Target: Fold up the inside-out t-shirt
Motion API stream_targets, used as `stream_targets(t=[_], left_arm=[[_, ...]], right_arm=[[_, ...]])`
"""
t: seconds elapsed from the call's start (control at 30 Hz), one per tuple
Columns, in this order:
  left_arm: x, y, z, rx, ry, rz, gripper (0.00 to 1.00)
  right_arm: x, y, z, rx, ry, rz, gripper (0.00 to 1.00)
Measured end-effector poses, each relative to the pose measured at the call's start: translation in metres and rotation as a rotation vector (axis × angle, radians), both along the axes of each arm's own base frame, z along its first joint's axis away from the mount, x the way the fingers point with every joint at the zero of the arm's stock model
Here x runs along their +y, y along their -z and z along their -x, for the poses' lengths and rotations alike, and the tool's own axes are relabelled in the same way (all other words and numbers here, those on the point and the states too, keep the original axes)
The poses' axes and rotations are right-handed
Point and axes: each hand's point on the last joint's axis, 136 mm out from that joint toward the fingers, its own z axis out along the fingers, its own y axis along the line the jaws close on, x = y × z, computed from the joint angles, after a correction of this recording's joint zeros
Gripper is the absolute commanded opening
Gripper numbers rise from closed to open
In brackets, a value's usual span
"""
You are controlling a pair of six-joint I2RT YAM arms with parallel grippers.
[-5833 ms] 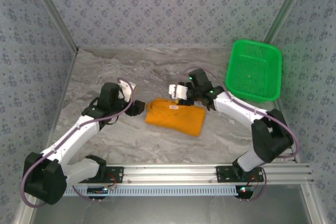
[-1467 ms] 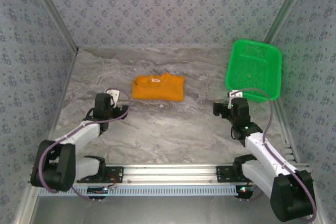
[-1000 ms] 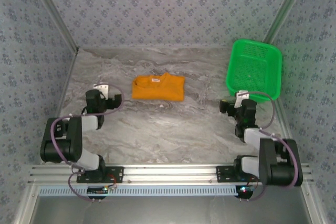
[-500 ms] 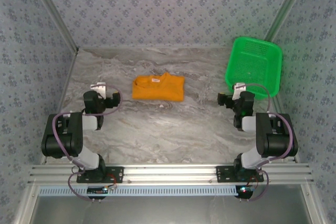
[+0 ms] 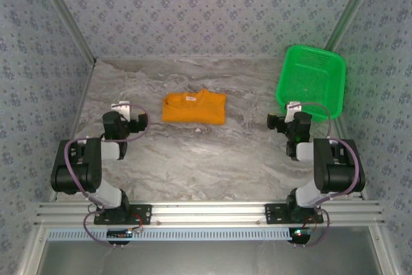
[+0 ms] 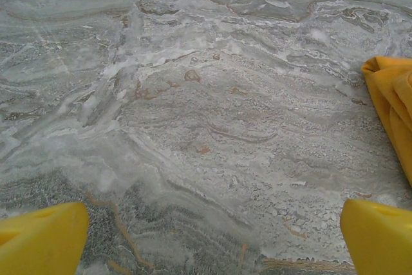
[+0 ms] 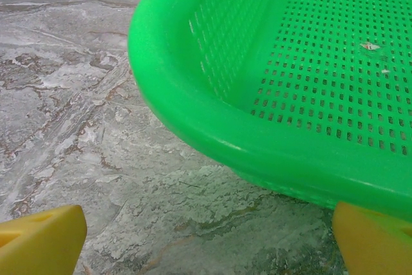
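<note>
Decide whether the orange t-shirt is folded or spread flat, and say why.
Folded: the t-shirt lies as a compact rectangle, with no sleeves sticking out.

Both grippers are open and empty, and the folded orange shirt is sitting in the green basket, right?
No. The top external view shows the t-shirt lying on the table, apart from the green basket. The left gripper and right gripper are open and empty.

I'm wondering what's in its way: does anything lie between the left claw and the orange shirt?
Nothing. In the left wrist view, bare marbled tabletop runs from the open left gripper to the orange-yellow t-shirt; the top view agrees.
</note>
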Motion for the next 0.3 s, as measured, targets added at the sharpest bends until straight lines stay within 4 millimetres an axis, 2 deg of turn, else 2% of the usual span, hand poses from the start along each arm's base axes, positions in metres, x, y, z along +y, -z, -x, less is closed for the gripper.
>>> stream_targets(t=[0.3], left_arm=[[0.0000,-0.0001,0.0000,0.000,0.000,0.000,1.00]], right_arm=[[-0.0020,0.0001,0.0000,0.001,0.010,0.005,1.00]])
